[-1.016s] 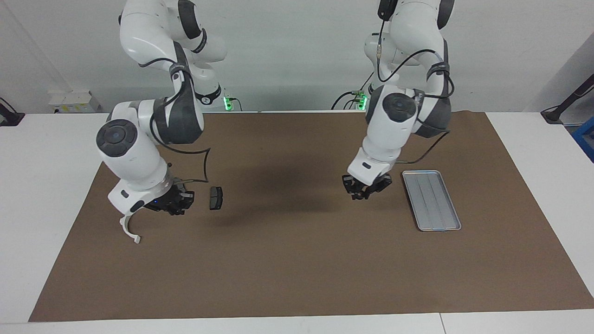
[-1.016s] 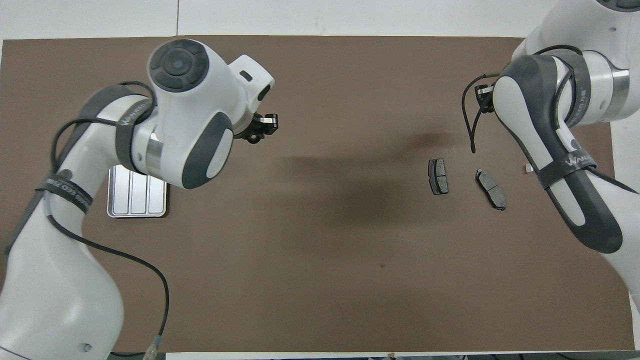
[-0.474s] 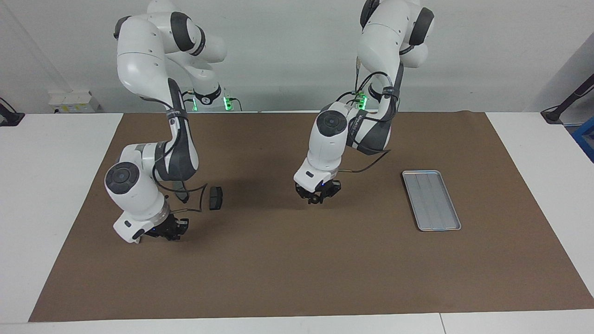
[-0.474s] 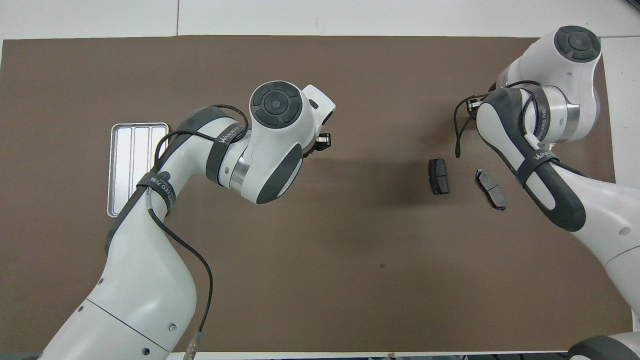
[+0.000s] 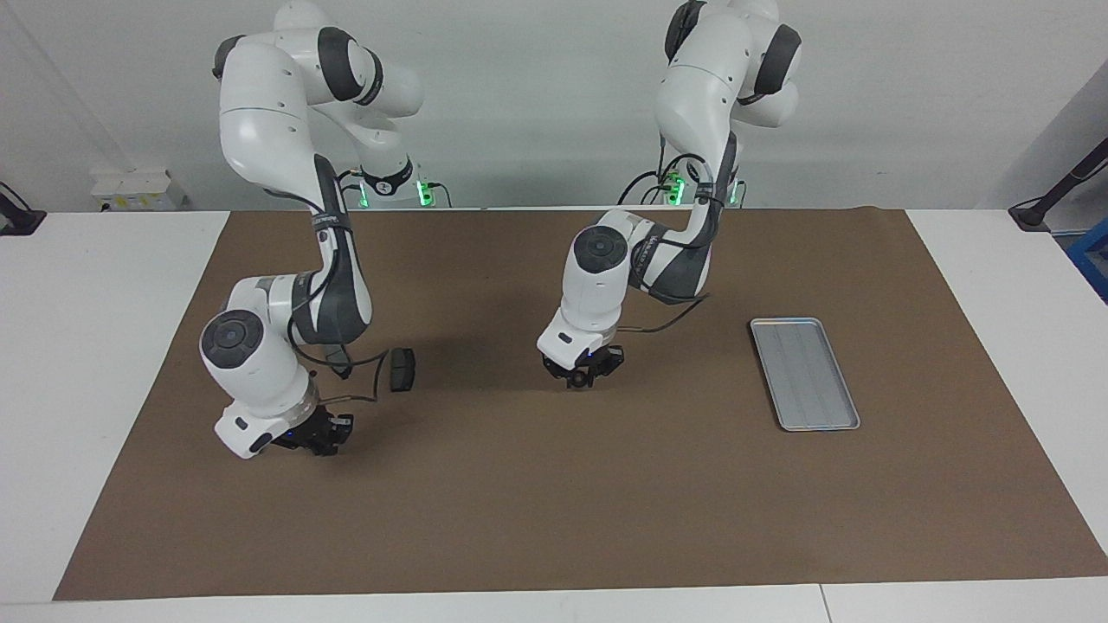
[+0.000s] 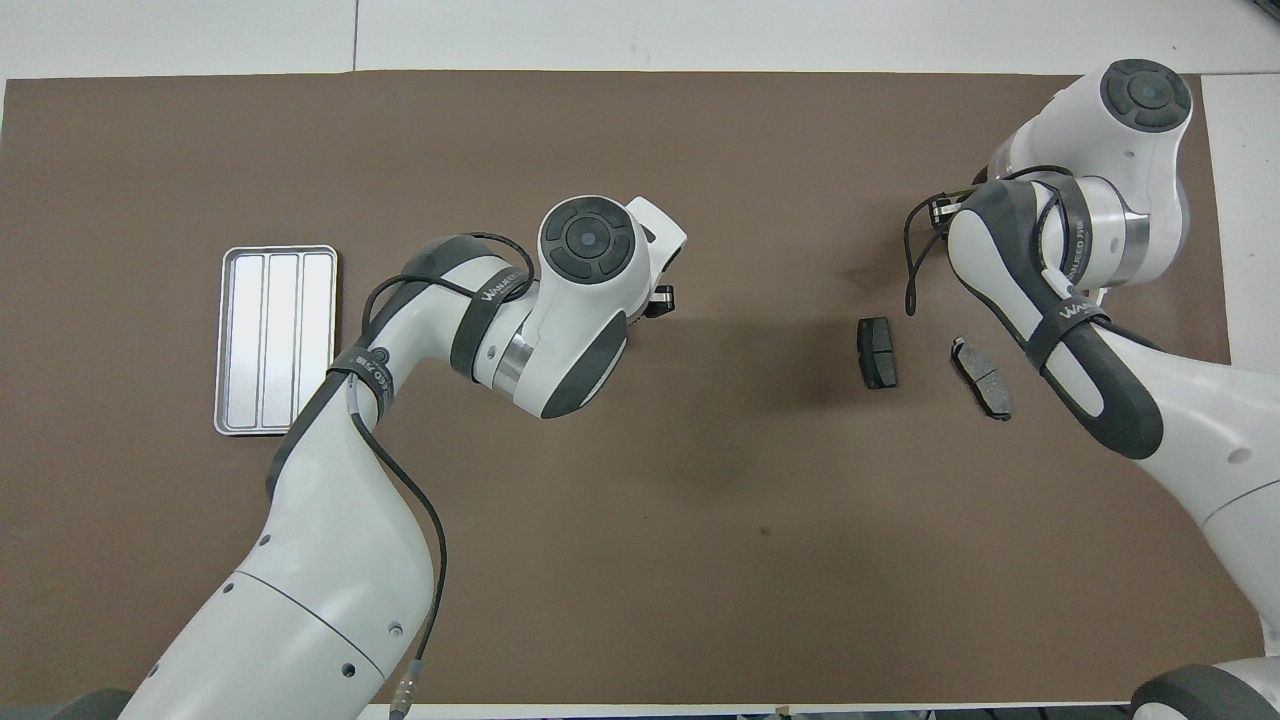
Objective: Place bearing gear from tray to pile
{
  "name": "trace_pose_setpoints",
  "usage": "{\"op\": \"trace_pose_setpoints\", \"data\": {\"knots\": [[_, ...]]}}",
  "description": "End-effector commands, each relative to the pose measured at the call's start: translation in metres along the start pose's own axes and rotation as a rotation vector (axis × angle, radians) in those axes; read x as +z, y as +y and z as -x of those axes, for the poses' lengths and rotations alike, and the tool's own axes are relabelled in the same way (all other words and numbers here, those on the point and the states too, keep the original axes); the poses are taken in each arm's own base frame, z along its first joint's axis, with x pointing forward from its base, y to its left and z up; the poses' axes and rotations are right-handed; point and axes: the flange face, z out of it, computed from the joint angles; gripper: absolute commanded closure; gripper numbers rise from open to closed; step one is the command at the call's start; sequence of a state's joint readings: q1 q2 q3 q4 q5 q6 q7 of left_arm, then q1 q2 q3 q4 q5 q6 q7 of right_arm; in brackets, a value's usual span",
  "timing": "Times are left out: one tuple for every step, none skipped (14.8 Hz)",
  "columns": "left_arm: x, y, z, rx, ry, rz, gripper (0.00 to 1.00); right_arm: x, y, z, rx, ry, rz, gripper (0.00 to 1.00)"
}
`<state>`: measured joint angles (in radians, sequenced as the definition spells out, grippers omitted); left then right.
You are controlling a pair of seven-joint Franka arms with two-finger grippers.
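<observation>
Tray (image 5: 805, 374) well apart from L gripper (image 5: 578, 377), over mat (image 5: 554, 502) middle; grip can't tell. R gripper (image 5: 325, 437) closed.

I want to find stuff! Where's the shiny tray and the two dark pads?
tray (image 6: 278, 340): overhead view, on its flat floor.
pad nearer the tray (image 6: 877, 352): overhead view, its middle.
other pad (image 6: 982, 378): overhead view, its middle.

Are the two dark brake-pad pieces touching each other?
Apart. The overhead view shows bare brown mat between one pad and the other pad, which lies nearer the right arm's end of the table.
</observation>
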<state>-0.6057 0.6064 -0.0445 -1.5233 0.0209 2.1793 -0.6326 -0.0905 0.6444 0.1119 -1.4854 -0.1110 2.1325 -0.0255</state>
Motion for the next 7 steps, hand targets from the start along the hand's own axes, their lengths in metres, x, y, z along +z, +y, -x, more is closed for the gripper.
{"op": "trace_pose_setpoints", "data": {"knots": [[0.000, 0.002, -0.001, -0.010, 0.032, -0.019, 1.00, 0.007, 0.003, 0.003, -0.022, 0.014, -0.001, 1.00], [0.000, 0.001, -0.001, -0.009, 0.035, -0.022, 1.00, 0.006, 0.003, 0.003, -0.020, 0.017, -0.001, 0.74], [0.001, 0.000, -0.001, -0.009, 0.036, -0.027, 1.00, 0.007, 0.002, 0.003, -0.017, 0.017, -0.001, 0.15], [0.002, 0.000, -0.001, -0.014, 0.038, -0.027, 1.00, 0.006, 0.002, 0.003, -0.017, 0.017, -0.001, 0.00], [0.002, 0.000, -0.001, -0.014, 0.040, -0.026, 1.00, 0.003, 0.001, 0.003, -0.018, 0.016, 0.000, 0.00], [0.002, 0.001, -0.001, -0.014, 0.046, -0.022, 1.00, -0.001, -0.004, 0.003, -0.024, 0.013, 0.001, 0.00], [0.005, 0.000, 0.000, -0.012, 0.050, -0.022, 1.00, -0.007, -0.008, 0.004, -0.030, 0.011, 0.002, 0.00]]}}
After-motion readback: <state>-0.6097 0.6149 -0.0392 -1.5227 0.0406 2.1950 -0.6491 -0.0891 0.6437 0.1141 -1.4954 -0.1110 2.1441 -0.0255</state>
